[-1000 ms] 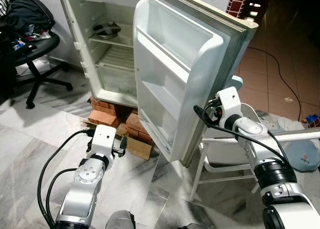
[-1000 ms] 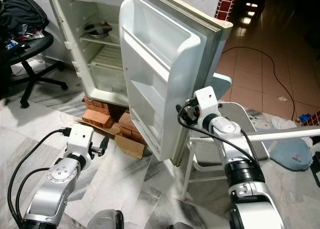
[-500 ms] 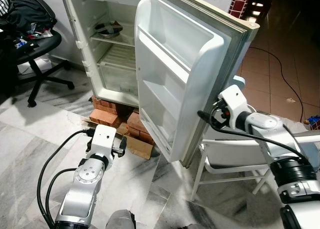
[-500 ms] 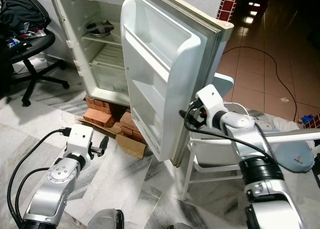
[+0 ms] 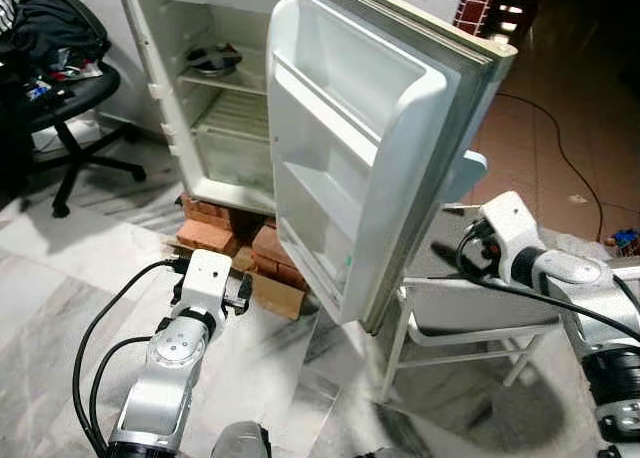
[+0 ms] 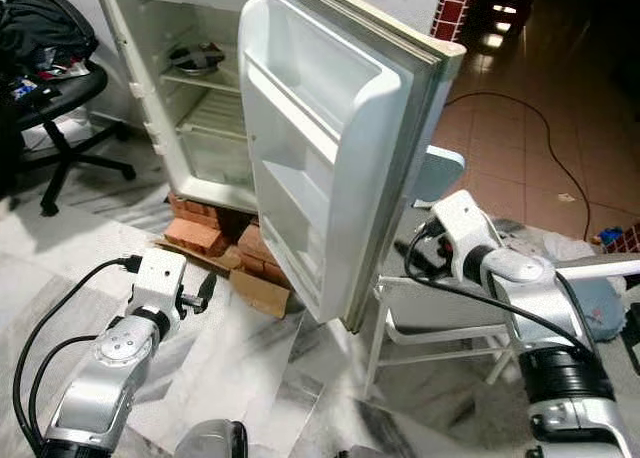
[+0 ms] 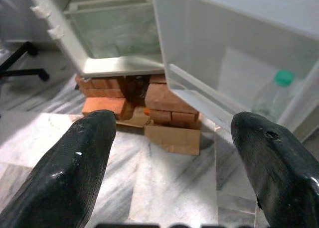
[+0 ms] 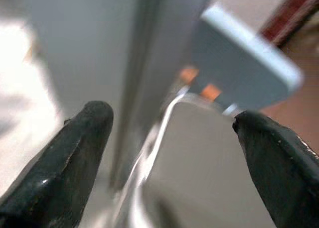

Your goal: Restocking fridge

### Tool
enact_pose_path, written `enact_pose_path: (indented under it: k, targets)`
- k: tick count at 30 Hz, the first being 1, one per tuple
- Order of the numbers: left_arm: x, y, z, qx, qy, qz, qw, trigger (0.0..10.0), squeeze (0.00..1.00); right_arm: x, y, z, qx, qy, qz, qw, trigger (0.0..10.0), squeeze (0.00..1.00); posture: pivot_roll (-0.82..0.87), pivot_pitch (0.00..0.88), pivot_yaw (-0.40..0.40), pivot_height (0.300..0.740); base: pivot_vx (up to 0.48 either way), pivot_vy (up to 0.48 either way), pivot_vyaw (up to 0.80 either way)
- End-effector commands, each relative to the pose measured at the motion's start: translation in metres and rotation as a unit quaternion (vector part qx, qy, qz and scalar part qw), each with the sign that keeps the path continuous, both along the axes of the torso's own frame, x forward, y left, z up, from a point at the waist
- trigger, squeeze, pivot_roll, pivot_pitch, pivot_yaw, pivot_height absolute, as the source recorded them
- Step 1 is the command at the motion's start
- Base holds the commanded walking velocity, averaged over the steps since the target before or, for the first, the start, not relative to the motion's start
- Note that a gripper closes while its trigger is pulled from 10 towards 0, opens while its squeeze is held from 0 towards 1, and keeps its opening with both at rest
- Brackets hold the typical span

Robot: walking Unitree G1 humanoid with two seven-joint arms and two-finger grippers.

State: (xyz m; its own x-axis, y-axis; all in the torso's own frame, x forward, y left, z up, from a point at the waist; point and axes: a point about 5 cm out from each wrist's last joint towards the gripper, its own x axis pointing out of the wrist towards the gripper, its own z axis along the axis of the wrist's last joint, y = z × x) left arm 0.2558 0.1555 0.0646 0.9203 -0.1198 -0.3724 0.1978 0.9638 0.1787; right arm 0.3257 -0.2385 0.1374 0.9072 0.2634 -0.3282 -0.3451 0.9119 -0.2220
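Gaping empty, both end effectors, left [image 7: 172,153] and right [image 8: 169,153], flank one fridge door [image 5: 370,148].

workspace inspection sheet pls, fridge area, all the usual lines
surface: grey-veined marble floor, brown tiles further right.
job's things: fridge stands on bricks; its door is wide open, upper door shelves look bare; a metal dish sits on an inner shelf; a green-capped bottle shows through the door's lower shelf.
clutter: cardboard piece by the bricks; office chair piled with clothes.
grippers: left gripper open, low in front of the fridge; right gripper open, beside the door's outer edge over a white chair.
cables: black cable across the tiles; arm cables.
surroundings: brick pillar behind.
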Motion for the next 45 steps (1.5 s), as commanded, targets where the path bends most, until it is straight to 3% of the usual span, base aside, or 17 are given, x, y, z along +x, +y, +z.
enact_pose_path:
  k: [1,5,9,10,11,13,17,19,20,21,22,24,30,35,38,41,45]
  targets:
    - [0.003,-0.002,-0.001,0.009,0.003,-0.013,1.000,10.0,0.00,0.018,0.009,0.031,0.036,-0.095,-0.040,0.994,10.0,0.00,0.10,0.027,-0.023,0.740,0.000,0.000,0.00]
    - [0.003,-0.002,0.001,0.012,-0.002,-0.008,1.000,10.0,0.00,0.034,0.029,0.061,0.112,-0.176,-0.062,0.976,10.0,0.00,0.11,0.023,-0.028,0.740,0.000,0.000,0.00]
    - [0.003,-0.001,0.002,0.013,-0.006,-0.005,1.000,10.0,0.00,0.038,0.056,0.083,0.230,-0.203,0.001,0.952,10.0,0.00,0.12,0.020,-0.039,0.740,0.000,0.000,0.00]
    - [0.003,0.000,0.002,0.014,-0.009,-0.003,1.000,10.0,0.00,0.028,0.080,0.096,0.319,-0.192,0.108,0.922,10.0,0.00,0.13,0.019,-0.043,0.740,0.000,0.000,0.00]
    - [0.003,0.000,0.002,0.014,-0.009,-0.003,1.000,10.0,0.00,0.028,0.080,0.096,0.319,-0.192,0.108,0.922,10.0,0.00,0.13,0.019,-0.043,0.740,0.000,0.000,0.00]
    - [0.002,0.002,0.002,0.011,-0.009,0.003,1.000,10.0,0.00,-0.014,0.109,0.114,0.418,-0.140,0.322,0.838,10.0,0.00,0.13,0.017,-0.046,0.740,0.000,0.000,0.00]
    - [0.003,0.002,0.002,0.011,-0.010,0.002,1.000,10.0,0.00,-0.035,0.113,0.114,0.440,-0.105,0.392,0.801,10.0,0.00,0.12,0.015,-0.047,0.740,0.000,0.000,0.00]
    - [0.003,0.002,0.002,0.010,-0.011,-0.001,1.000,10.0,0.00,-0.038,0.112,0.098,0.416,-0.085,0.382,0.821,10.0,0.00,0.12,0.013,-0.044,0.740,0.000,0.000,0.00]
    - [0.004,0.002,0.002,0.011,-0.011,-0.002,1.000,10.0,0.00,-0.028,0.107,0.079,0.393,-0.071,0.329,0.856,10.0,0.00,0.11,0.012,-0.038,0.740,0.000,0.000,0.00]
    - [0.005,0.002,0.002,0.011,-0.017,-0.003,1.000,10.0,0.00,-0.015,0.094,0.041,0.324,-0.058,0.234,0.915,10.0,0.00,0.11,0.009,-0.030,0.740,0.000,0.000,0.00]
    - [0.005,0.002,0.003,0.010,-0.020,-0.003,1.000,10.0,0.00,-0.013,0.087,0.026,0.278,-0.053,0.198,0.938,10.0,0.00,0.10,0.008,-0.025,0.740,0.000,0.000,0.00]
    - [0.007,0.004,0.004,0.011,-0.023,-0.002,1.000,10.0,0.00,-0.017,0.078,0.004,0.220,-0.038,0.165,0.961,10.0,0.00,0.09,0.004,-0.014,0.740,0.000,0.000,0.00]
    - [0.010,0.007,0.007,0.009,-0.034,0.006,0.999,10.0,0.00,-0.026,0.071,-0.023,0.195,-0.024,0.084,0.977,10.0,0.00,0.07,0.000,0.007,0.740,0.000,0.160,0.00]
    - [0.008,0.014,0.015,0.003,-0.068,0.028,0.997,10.0,0.00,-0.055,0.080,-0.050,0.156,-0.026,0.042,0.987,10.0,0.00,0.07,0.000,0.006,0.740,0.000,0.480,0.00]
    - [0.003,0.017,0.018,0.001,-0.086,0.036,0.996,10.0,0.00,-0.055,0.080,-0.049,0.162,-0.041,0.012,0.986,10.0,0.00,0.08,0.000,0.000,0.740,0.000,0.480,0.00]
    - [-0.009,0.024,0.030,-0.006,-0.128,0.049,0.991,10.0,0.00,-0.042,0.064,-0.042,0.178,-0.097,-0.122,0.972,10.0,0.00,0.11,0.000,-0.005,0.740,0.000,0.480,0.00]
    - [-0.010,0.030,0.034,-0.005,-0.142,0.057,0.988,10.0,0.00,-0.040,0.060,-0.037,0.178,-0.119,-0.163,0.963,10.0,0.00,0.11,0.000,0.007,0.740,0.000,0.480,0.00]
